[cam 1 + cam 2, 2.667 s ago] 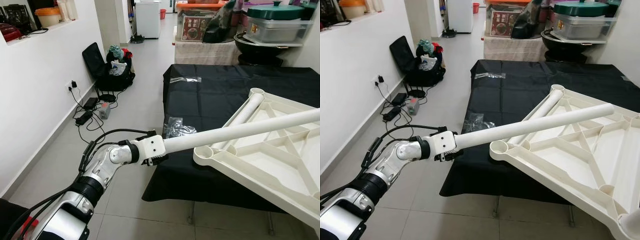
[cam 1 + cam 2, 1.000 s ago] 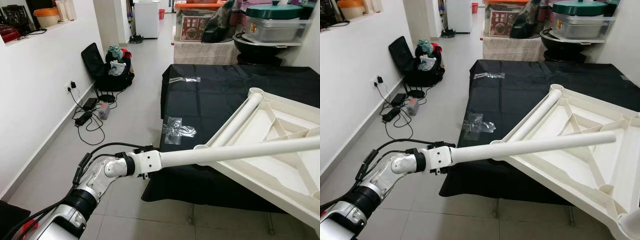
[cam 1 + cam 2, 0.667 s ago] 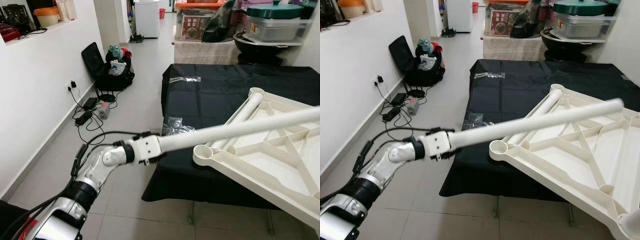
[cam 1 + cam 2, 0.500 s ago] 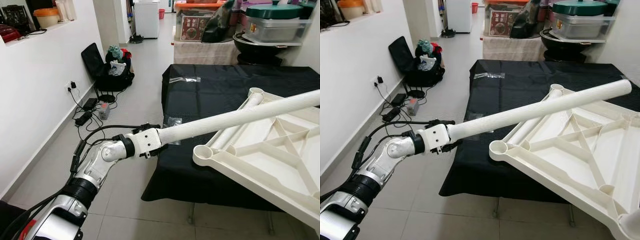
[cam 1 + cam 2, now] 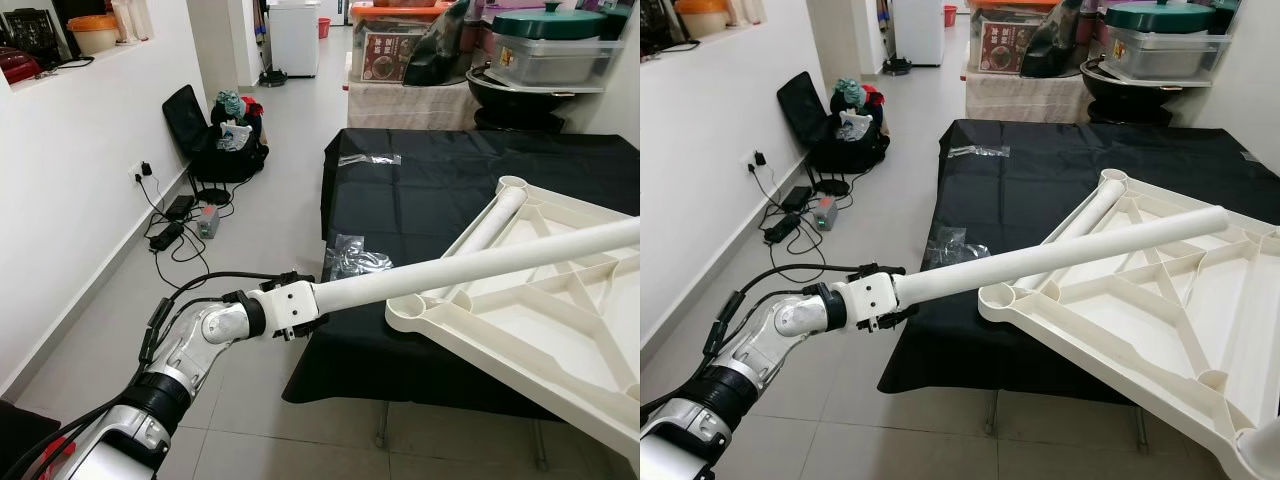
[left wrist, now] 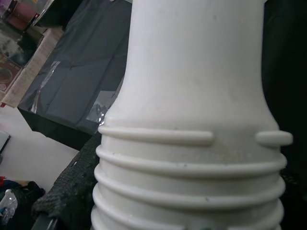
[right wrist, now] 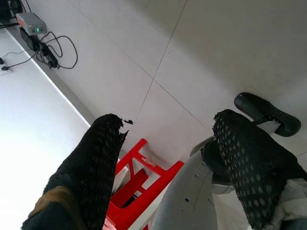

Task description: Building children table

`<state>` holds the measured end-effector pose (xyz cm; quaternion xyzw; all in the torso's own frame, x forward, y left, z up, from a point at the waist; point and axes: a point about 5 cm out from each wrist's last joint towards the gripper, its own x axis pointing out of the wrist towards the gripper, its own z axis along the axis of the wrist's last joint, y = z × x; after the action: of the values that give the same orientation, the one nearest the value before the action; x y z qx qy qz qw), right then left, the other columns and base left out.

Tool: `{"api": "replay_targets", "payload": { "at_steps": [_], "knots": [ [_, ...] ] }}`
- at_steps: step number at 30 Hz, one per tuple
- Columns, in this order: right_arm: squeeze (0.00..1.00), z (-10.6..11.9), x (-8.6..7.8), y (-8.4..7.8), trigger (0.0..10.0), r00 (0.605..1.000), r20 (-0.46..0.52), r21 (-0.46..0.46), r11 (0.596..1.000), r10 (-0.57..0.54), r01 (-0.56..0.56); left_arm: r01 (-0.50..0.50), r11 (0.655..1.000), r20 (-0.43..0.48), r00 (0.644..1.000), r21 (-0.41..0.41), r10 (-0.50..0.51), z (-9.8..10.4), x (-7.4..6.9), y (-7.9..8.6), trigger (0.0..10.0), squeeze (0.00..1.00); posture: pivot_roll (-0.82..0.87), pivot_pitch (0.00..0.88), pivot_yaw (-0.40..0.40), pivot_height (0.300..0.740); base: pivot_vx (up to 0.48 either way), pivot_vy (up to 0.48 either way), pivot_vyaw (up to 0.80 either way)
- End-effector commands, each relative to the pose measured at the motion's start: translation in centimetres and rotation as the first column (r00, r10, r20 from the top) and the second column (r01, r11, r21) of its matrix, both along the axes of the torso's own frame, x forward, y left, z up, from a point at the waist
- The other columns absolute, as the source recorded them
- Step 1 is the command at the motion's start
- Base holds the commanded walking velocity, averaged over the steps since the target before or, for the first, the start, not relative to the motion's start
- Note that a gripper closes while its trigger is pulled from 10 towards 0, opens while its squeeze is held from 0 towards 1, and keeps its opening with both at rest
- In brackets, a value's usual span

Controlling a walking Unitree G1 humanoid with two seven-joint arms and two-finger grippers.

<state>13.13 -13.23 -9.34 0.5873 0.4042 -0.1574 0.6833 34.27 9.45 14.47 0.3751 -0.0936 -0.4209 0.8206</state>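
My left gripper point(image 5: 303, 304) is shut on the ribbed end of a long white table leg point(image 5: 480, 262), held out to the left of the table's edge. The leg slants up to the right, passing just above the near corner socket point(image 5: 408, 307) of the upside-down white table top point(image 5: 560, 350). That top lies on a black-covered table point(image 5: 420, 190). A second white leg point(image 5: 490, 225) lies along the top's far-left edge. The left wrist view has the leg's ribbed end point(image 6: 192, 143) close up, with a black finger point(image 6: 72, 187) beside it. My right gripper point(image 7: 168, 143) hangs open over the floor.
Crumpled clear plastic bags point(image 5: 355, 257) lie on the black cloth. A black bag with clothes point(image 5: 215, 130) and cables with chargers point(image 5: 180, 220) sit on the floor along the left wall. Boxes and tubs point(image 5: 540, 50) stand behind the table. A red frame point(image 7: 139, 177) shows beneath my right gripper.
The leg's far end rose over the last second, then dropped back down in the last half second. My left gripper stayed shut on it and sank a little.
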Motion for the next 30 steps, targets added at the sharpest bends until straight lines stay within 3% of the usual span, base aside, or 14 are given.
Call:
{"api": "replay_targets", "payload": {
  "at_steps": [1, 14, 20, 30],
  "knots": [
    [0.0, 32.0, 21.3, 1.7, 10.0, 0.363, 0.931, -0.017, 0.988, -0.04, 0.153, 0.0, 1.0, -0.019, 1.0, 0.003, 0.001, -0.5, -0.1, 0.0, 10.0, 0.0, 0.05, 0.0, -0.011, 0.74, 0.0, 0.0, 0.0],
    [0.0, 32.8, 21.5, 2.0, 10.0, 0.341, 0.938, 0.008, 0.989, -0.059, 0.149, -0.003, 1.0, -0.01, 1.0, -0.009, 0.003, -0.2, 0.0, -0.2, 10.0, 0.0, 0.06, 0.0, -0.011, 0.74, 0.0, 0.0, 0.0],
    [0.0, 33.4, 21.2, 2.2, 10.0, 0.312, 0.949, -0.005, 0.991, -0.037, 0.133, -0.011, 1.0, 0.002, 1.0, -0.019, 0.011, 0.2, 0.2, -0.1, 10.0, 0.0, 0.05, 0.0, -0.013, 0.74, 0.0, 0.0, 0.0],
    [0.0, 32.3, 20.9, 1.8, 10.0, 0.334, 0.942, -0.03, 0.99, -0.019, 0.139, -0.007, 1.0, -0.001, 1.0, -0.024, 0.007, 0.1, 0.1, -0.3, 10.0, 0.0, 0.05, 0.0, -0.012, 0.74, 0.0, 0.0, 0.0]
  ]
}}
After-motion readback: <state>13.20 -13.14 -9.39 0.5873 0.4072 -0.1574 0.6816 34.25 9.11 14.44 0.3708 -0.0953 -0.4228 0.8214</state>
